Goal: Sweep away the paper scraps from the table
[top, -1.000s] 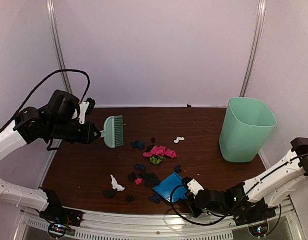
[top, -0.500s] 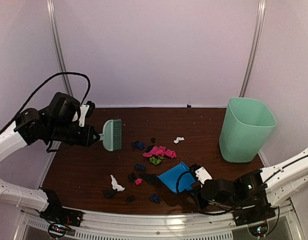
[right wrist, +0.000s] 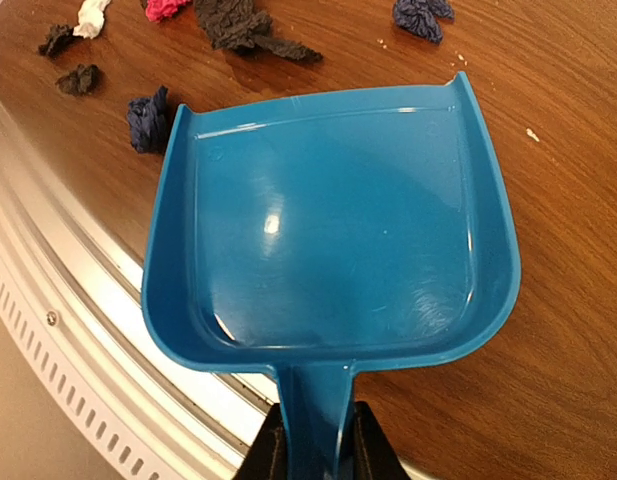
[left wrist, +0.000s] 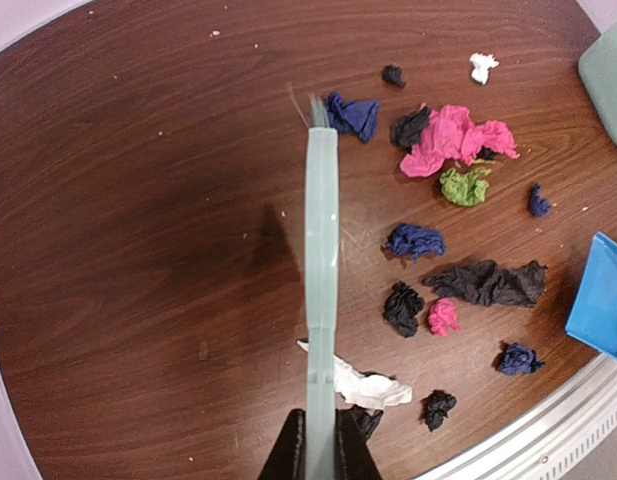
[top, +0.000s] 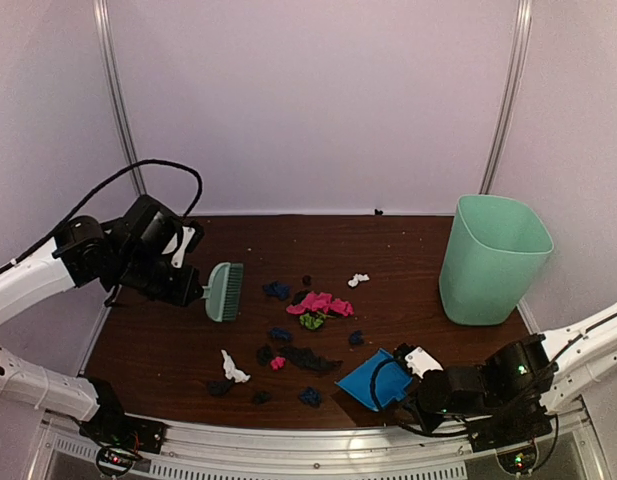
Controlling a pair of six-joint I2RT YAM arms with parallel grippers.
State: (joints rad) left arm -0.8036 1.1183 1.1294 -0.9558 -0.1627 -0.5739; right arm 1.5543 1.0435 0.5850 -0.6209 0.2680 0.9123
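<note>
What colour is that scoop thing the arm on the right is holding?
Bright blue. The dustpan shows best in the right wrist view.

text: none legible | labels: none | numbers: none

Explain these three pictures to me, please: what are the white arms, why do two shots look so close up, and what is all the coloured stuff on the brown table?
The white arms are two robot arms bolted at the near edge of the table, each ending in a two-finger pincer. The wide picture comes from a fixed camera above and behind them. The two close-ups come from cameras on each wrist, so they look along whatever is held. The left pincer is shut on a mint-green hand brush, seen edge-on. The right pincer grips the handle of a blue dustpan, with nothing in it yet. The coloured stuff is crumpled paper scraps, pink, blue, black, green and white, scattered on the table. A mint-green bin stands at the right.
</note>
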